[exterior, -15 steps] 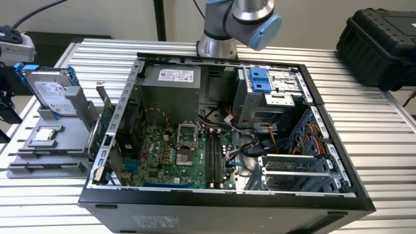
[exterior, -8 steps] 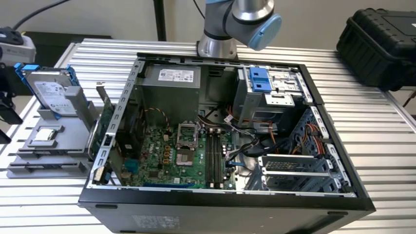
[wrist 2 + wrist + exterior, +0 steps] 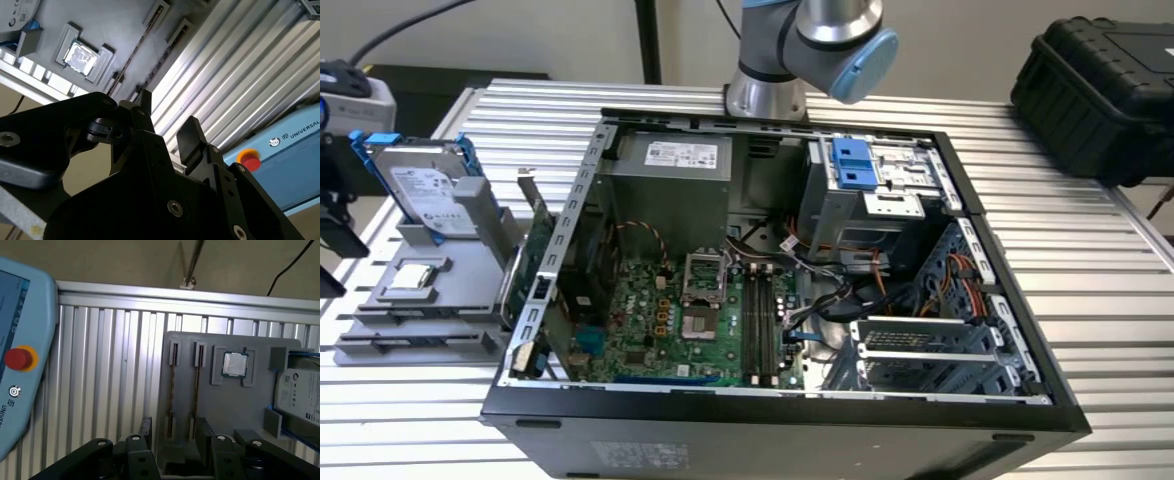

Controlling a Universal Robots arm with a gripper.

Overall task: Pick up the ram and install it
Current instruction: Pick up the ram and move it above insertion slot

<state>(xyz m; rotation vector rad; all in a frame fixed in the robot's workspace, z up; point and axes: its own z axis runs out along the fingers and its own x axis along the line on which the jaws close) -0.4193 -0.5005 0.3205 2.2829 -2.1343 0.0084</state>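
In the first wrist view, two thin dark ram sticks stand on edge in the long slots of a grey parts tray (image 3: 250, 410); one ram (image 3: 172, 390) lies next to the other (image 3: 196, 390). My gripper (image 3: 174, 432) hangs open over the near end of those slots, with nothing between its black fingers (image 3: 146, 427). The second wrist view shows the same gripper (image 3: 167, 117) open above the tray (image 3: 115, 25), with a ram edge (image 3: 135, 52) beyond the fingertips. The open computer case (image 3: 787, 400) shows its motherboard memory slots (image 3: 758, 320).
The tray also holds a processor chip (image 3: 235, 365) and a silver hard drive in a blue frame (image 3: 300, 400). A green expansion card (image 3: 534, 260) stands beside the case. A teach pendant with a red button (image 3: 19, 359) lies on the slatted aluminium table (image 3: 110, 365).
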